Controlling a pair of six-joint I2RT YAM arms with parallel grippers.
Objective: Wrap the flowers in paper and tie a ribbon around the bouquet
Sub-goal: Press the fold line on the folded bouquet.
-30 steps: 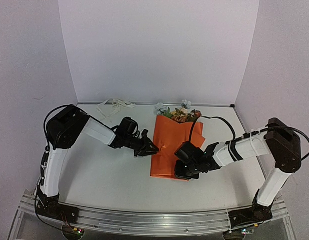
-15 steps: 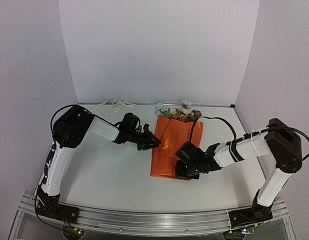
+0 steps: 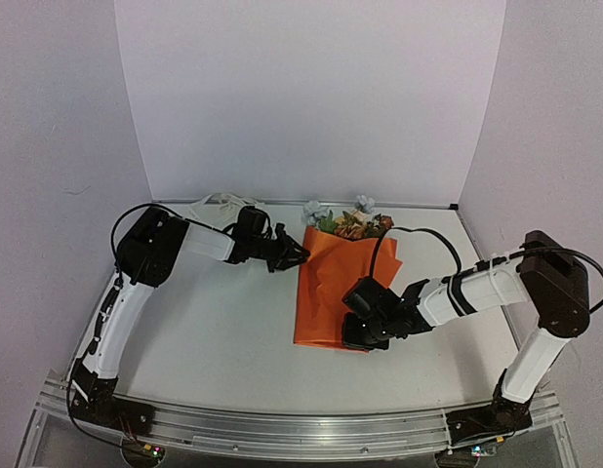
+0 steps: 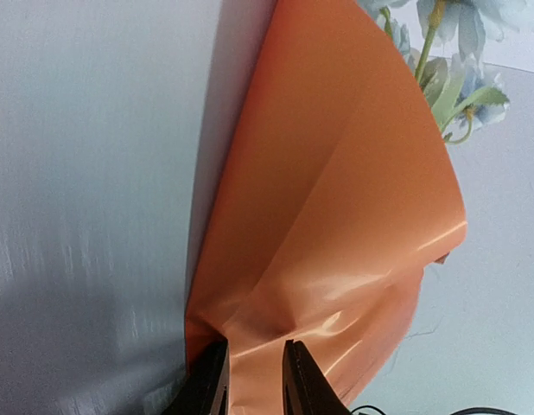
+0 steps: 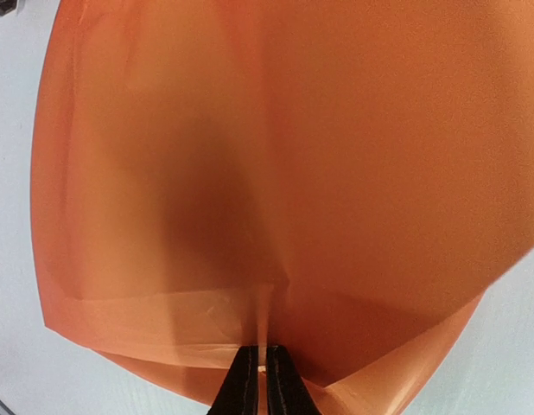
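One orange paper (image 3: 331, 292) sheet lies folded over the flowers (image 3: 350, 222), right of the middle of the table (image 3: 214, 331), with the blooms poking out of its far end close to the back edge. At the sheet's far-left edge the left gripper (image 3: 294, 256) is open, its fingers apart, and the right gripper (image 3: 350, 339) is pinched tight on the sheet's near edge. The cream ribbon (image 3: 221, 204) lies loose at the back edge, left of the flowers, apart from both grippers.
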